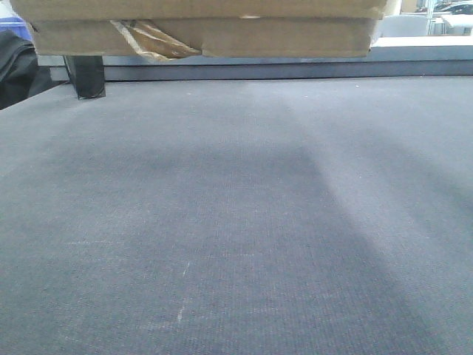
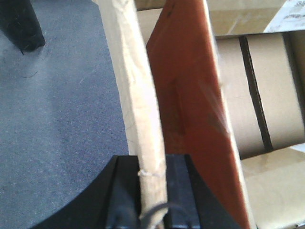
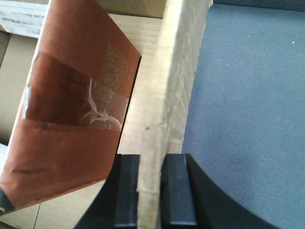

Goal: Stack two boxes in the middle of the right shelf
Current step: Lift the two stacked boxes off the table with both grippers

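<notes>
1. Front view: held the two boxes stacked at 12 o'clock, raised above the counter. Showed no shelf, so placing judged not yet done.
2. Left wrist: showed left jaws at 6 o'clock, clamped on a cardboard edge.
3. Right wrist: showed right jaws at 6 o'clock, likewise clamped on a cardboard edge.

Upper box and lower box: plain brown cardboard. Tape on the lower box: yellowish. Fabric surface: dark grey, fine weave, pale flecks. Panel: orange-red, faint paler print. Cardboard edge: pale tan. Left gripper and right gripper: black.
</notes>
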Motion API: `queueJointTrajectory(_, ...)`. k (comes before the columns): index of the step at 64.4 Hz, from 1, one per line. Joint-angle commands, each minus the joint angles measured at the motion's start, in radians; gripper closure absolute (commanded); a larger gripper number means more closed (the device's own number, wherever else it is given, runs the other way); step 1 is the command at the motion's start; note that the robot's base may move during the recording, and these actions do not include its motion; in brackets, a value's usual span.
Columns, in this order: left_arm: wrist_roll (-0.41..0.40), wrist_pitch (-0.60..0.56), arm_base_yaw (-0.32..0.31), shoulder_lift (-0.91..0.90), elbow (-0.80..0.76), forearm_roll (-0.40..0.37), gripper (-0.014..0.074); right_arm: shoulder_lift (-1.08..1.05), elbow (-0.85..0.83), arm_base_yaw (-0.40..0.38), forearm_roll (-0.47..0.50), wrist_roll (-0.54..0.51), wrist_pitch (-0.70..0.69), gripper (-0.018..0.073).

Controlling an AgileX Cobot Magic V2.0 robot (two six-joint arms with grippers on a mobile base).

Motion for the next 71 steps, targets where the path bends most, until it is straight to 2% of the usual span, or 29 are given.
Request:
queueJointTrajectory(1,0.006,-0.020,0.005,-0.015,-0.010,-0.005,0.0707,-0.022,-0.017,-0.005,-0.004,-0.011,-0.075,0.0712)
queueJointTrajectory(29,0.006,-0.042,0.005,-0.015,-0.010,0.003,0.0707,-0.022,-0.017,-0.005,-0.004,-0.011,-0.084,0.0712)
queueJointTrajectory(50,0.006,-0.240,0.005,-0.015,-0.010,0.003,0.0707,-0.022,-0.017,-0.005,-0.004,-0.011,-0.319,0.0712)
queueJointTrajectory(71,0.006,-0.251,0.005,-0.015,-0.010,0.003,0.0707,-0.022,-0.017,-0.005,-0.004,-0.011,-0.344,0.0712)
